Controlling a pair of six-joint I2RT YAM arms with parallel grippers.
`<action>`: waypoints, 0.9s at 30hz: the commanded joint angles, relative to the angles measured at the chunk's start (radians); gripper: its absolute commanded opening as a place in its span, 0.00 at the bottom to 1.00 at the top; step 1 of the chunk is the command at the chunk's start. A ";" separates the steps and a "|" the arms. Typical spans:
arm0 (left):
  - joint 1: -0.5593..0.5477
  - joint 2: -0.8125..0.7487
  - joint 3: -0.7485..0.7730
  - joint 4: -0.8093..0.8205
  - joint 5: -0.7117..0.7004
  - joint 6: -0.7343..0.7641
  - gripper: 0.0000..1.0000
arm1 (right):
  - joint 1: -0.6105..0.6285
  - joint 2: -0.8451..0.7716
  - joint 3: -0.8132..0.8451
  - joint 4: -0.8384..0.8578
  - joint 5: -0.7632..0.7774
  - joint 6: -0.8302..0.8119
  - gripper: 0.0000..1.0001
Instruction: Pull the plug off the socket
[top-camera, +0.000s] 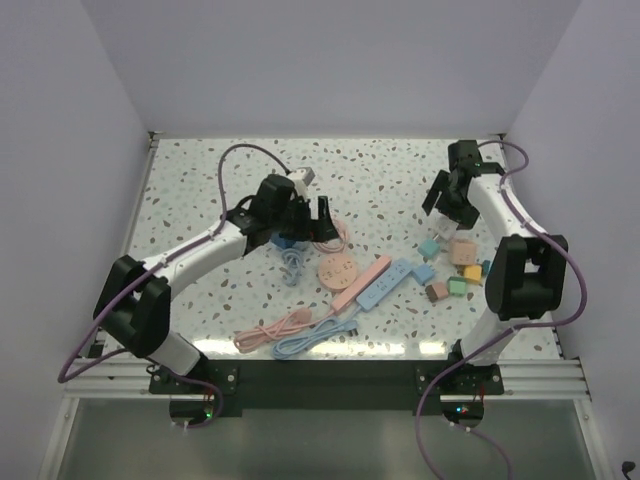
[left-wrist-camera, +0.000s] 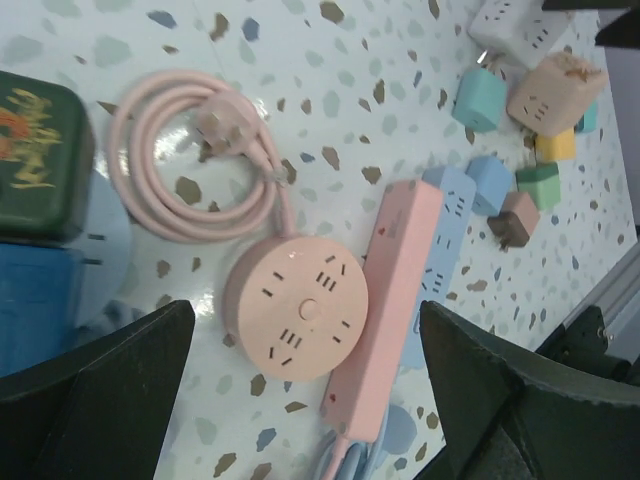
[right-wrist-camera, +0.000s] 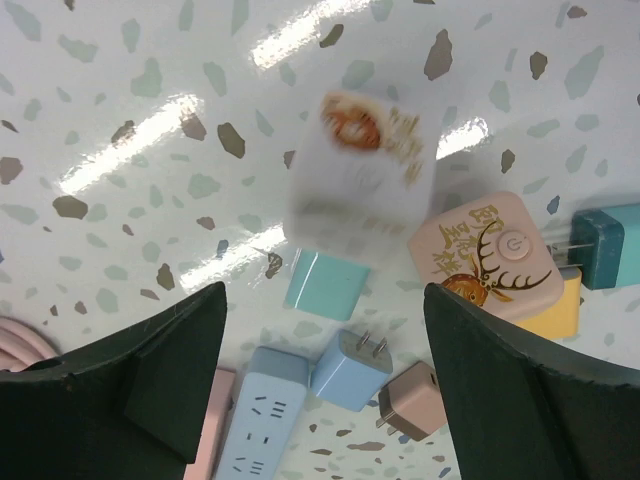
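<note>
A white cube socket (right-wrist-camera: 362, 175) with an orange drawing shows motion-blurred below my right gripper (right-wrist-camera: 324, 290), over the top edge of a teal plug (right-wrist-camera: 325, 284). I cannot tell whether the two are joined. In the top view they lie at mid right, the white cube (top-camera: 441, 236) next to the teal plug (top-camera: 428, 248). My right gripper (top-camera: 447, 200) hovers above them, open and empty. My left gripper (top-camera: 322, 213) is open and empty over a round pink socket (left-wrist-camera: 297, 305). The white cube (left-wrist-camera: 520, 30) and teal plug (left-wrist-camera: 478, 98) also show in the left wrist view.
A pink power strip (left-wrist-camera: 395, 310) and a blue one (left-wrist-camera: 445, 235) lie beside the round socket (top-camera: 336, 268). A beige deer cube (right-wrist-camera: 492, 255), blue plug (right-wrist-camera: 350, 368) and brown plug (right-wrist-camera: 412, 400) lie nearby. A green cube (left-wrist-camera: 35, 150) and blue cube (left-wrist-camera: 40, 300) sit left.
</note>
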 joint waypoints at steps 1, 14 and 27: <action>0.080 -0.040 0.047 -0.056 -0.066 0.031 1.00 | 0.010 -0.050 0.064 -0.047 0.009 -0.025 0.83; 0.279 -0.100 0.090 -0.127 -0.181 0.050 1.00 | 0.395 -0.008 0.246 0.059 -0.264 -0.005 0.88; 0.390 -0.230 -0.058 -0.142 -0.243 -0.033 1.00 | 0.575 0.298 0.445 0.266 -0.248 0.251 0.99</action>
